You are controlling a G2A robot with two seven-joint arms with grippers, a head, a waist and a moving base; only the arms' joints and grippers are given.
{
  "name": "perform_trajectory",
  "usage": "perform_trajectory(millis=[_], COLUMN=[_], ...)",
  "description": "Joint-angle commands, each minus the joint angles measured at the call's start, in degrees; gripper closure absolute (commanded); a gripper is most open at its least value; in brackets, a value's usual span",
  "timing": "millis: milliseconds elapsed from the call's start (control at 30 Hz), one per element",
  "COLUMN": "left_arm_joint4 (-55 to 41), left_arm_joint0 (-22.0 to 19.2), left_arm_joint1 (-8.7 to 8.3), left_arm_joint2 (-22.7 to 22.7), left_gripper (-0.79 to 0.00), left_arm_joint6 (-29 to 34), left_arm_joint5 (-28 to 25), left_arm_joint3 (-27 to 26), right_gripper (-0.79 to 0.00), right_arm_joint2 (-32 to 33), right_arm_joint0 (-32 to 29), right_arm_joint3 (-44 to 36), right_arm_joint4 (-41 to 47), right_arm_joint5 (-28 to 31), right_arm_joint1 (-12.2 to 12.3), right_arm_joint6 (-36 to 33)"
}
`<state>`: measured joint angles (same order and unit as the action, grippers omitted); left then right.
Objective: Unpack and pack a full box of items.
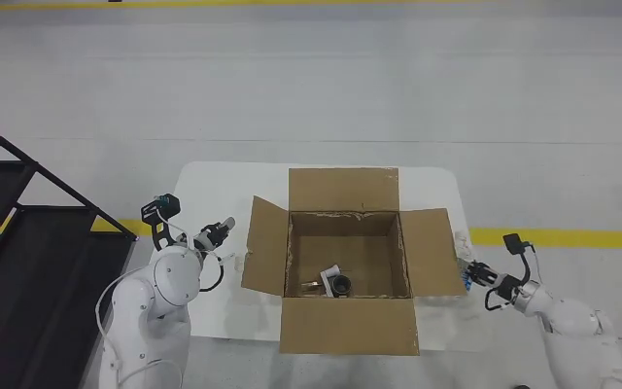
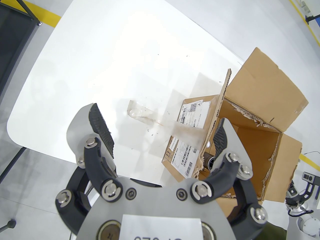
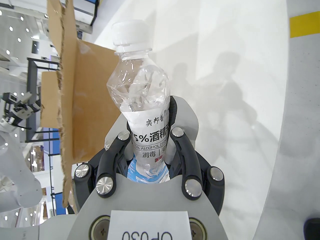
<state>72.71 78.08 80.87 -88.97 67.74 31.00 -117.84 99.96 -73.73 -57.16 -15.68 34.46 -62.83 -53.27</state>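
The right pincer (image 3: 150, 116) is clamping a bottle (image 3: 140, 86) just beside the open box's (image 1: 343, 190) right flap, at the desk's (image 1: 224, 199) edge, while the left pincer (image 2: 160, 126) is hanging apart, empty. Unpacking seems under way; the next move calls for setting the bottle down clear of the flap.

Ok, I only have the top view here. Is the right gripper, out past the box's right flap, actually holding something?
Observer: Yes. The right gripper is shut on a clear plastic bottle with a white cap, gripped around its labelled body.
Operator: And the left one, is it carrying anything?
Observer: No. The left gripper is open and holds nothing.
Operator: Anything near it I should know about?
Observer: What looks like a strip of clear tape runs from the box out over the table.
Operator: What's on that side of the box?
Observer: White printed labels are stuck on its outer wall.
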Motion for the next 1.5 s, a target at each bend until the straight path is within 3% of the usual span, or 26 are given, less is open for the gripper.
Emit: perform_trajectory(millis=[0,233,267,300,367,400,433,467,533,733,867,1067,1133,1167,1200,1233,1300,1333,1367,1467], left_arm_joint4=[0.0,0.0,0.0,0.0,0.0,0.0,0.0,0.0,0.0,0.0,0.0,0.0,0.0,0.0,0.0,0.0,0.0,0.0,0.0,0.0], left_arm_joint0=[0.0,0.0,0.0,0.0,0.0,0.0,0.0,0.0,0.0,0.0,0.0,0.0,0.0,0.0,0.0,0.0,0.0,0.0,0.0,0.0], left_arm_joint1=[0.0,0.0,0.0,0.0,0.0,0.0,0.0,0.0,0.0,0.0,0.0,0.0,0.0,0.0,0.0,0.0,0.0,0.0,0.0,0.0], left_arm_joint2=[0.0,0.0,0.0,0.0,0.0,0.0,0.0,0.0,0.0,0.0,0.0,0.0,0.0,0.0,0.0,0.0,0.0,0.0,0.0,0.0], left_gripper=[-0.785,-0.785,-0.785,-0.785,-0.785,-0.785,-0.785,-0.785,-0.785,-0.785,-0.785,-0.785,-0.785,-0.785,-0.785,-0.785,-0.785,-0.785,-0.785,-0.785], left_arm_joint6=[0.0,0.0,0.0,0.0,0.0,0.0,0.0,0.0,0.0,0.0,0.0,0.0,0.0,0.0,0.0,0.0,0.0,0.0,0.0,0.0], left_arm_joint5=[0.0,0.0,0.0,0.0,0.0,0.0,0.0,0.0,0.0,0.0,0.0,0.0,0.0,0.0,0.0,0.0,0.0,0.0,0.0,0.0], left_arm_joint3=[0.0,0.0,0.0,0.0,0.0,0.0,0.0,0.0,0.0,0.0,0.0,0.0,0.0,0.0,0.0,0.0,0.0,0.0,0.0,0.0], right_gripper=[0.0,0.0,-0.049,-0.2,-0.345,-0.379,-0.597,-0.708,-0.785,-0.785,-0.785,-0.779,-0.677,-0.499,-0.388,-0.363,-0.222,-0.058,0.0,0.0], right_arm_joint2=[-1.86,-6.78,-7.14,-7.43,-7.88,-8.1,-8.35,-8.49,-8.75,-9.1,-6.01,1.44,4.15,5.22,6.21,6.97,7.67,7.68,7.53,5.94], right_arm_joint0=[0.53,3.17,3.53,3.85,4.41,4.61,4.9,5.21,5.54,6.02,4.43,-3.65,-7.71,-9.74,-11.69,-13.7,-17.14,-18.58,-19.82,-22.53], right_arm_joint3=[-0.16,2.1,2.5,2.91,3.66,3.98,4.24,4.44,4.67,4.4,1.26,-13.99,-20.51,-24.23,-27.88,-31.4,-37.97,-40.9,-43.77,-51.0], right_arm_joint4=[-2.74,-6.08,-6.64,-6.96,-6.94,-6.95,-7.39,-7.76,-8.17,-10.08,-10.6,-8.92,-6.27,-4.97,-3.85,-4.26,-4.49,-4.9,-5.7,-9.85], right_arm_joint5=[-0.35,-0.95,-1.15,-1.37,-1.39,-1.25,-1.38,-1.6,-1.69,-2.49,-4.2,-8.16,-10.54,-10.98,-11.3,-11.98,-12.92,-13.18,-13.3,-14.03], right_arm_joint1=[-0.06,-0.41,-0.37,-0.34,-0.29,-0.26,-0.17,-0.1,-0.01,0.45,1.28,2.42,2.4,2.4,2.37,2.36,2.21,2.13,2.07,1.9], right_arm_joint6=[0.61,3.24,3.35,3.6,3.95,3.99,3.71,3.77,4.24,6.31,10.76,17.52,20.6,21.13,21.83,22.35,23.84,24.35,24.79,25.8])
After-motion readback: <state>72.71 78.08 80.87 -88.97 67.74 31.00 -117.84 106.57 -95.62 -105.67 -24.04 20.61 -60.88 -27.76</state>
